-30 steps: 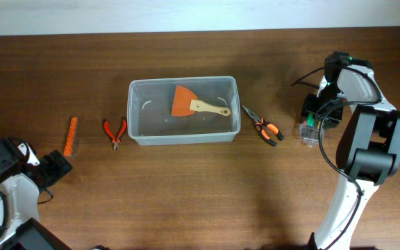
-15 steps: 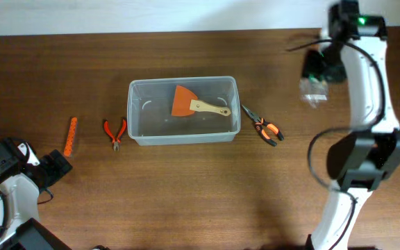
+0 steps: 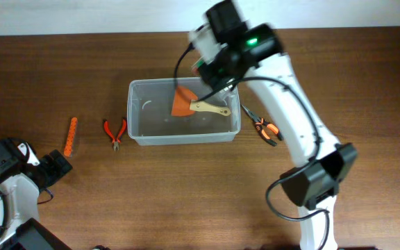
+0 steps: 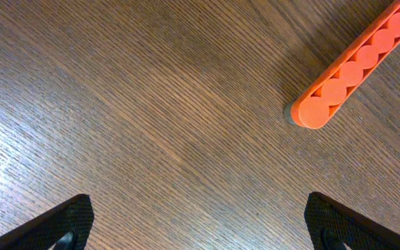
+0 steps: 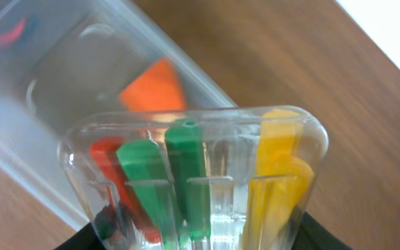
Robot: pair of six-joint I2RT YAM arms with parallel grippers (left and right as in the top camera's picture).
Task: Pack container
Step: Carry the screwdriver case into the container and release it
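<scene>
My right gripper (image 3: 207, 52), clamped on the screwdriver case (image 5: 196, 173), hangs over the container (image 3: 137, 114), probably near its far rim. Next, lower the case inside and let go.

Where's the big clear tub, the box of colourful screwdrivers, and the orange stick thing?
container (image 3: 151, 121), overhead view, bare floor at its left end.
screwdriver case (image 5: 186, 173), right wrist view, clear front over the green handles.
orange strip (image 4: 358, 60), left wrist view, middle of its visible length.
</scene>
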